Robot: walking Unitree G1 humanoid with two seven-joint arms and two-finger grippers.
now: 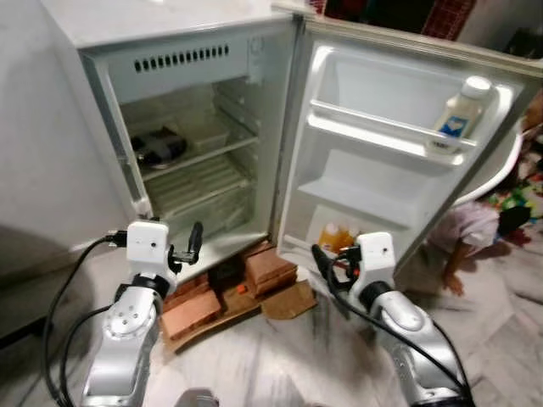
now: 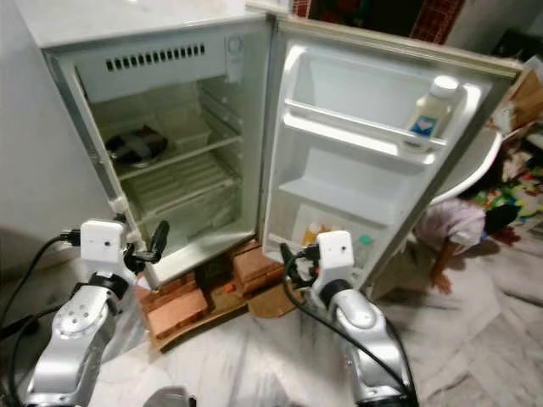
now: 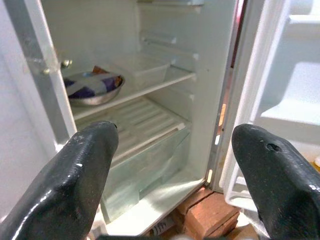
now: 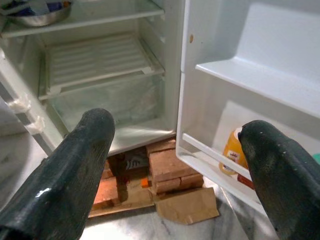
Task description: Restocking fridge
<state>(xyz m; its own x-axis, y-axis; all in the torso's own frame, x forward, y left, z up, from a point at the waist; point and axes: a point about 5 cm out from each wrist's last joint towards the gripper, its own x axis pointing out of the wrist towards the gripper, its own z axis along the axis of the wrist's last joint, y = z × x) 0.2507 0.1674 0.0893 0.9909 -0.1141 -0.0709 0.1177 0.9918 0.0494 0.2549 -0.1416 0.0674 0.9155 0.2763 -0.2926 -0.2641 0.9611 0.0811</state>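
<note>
While the fridge [image 1: 195, 127] stands open on a stack of bricks [image 1: 254, 275], the left eye view shows the left gripper [image 1: 193, 242] and right gripper [image 1: 327, 271] raised before it, holding nothing. A white bottle [image 1: 462, 110] sits on the upper door shelf [image 1: 382, 131], and a person [image 1: 462, 237] crouches on the floor just behind the door.

From the right eye view, a metal bowl [image 2: 136, 146] rests on the upper inner shelf; an arm swung wide could strike the door toward that person.

Seen from the left wrist, the jaws stand wide and empty, aimed at the inner shelves.

Seen from the right wrist, the jaws are likewise wide and empty, with an orange bottle [image 4: 234, 150] in the lowest door bin; a careless reach could knock it, or nudge the fridge on its brick footing.
</note>
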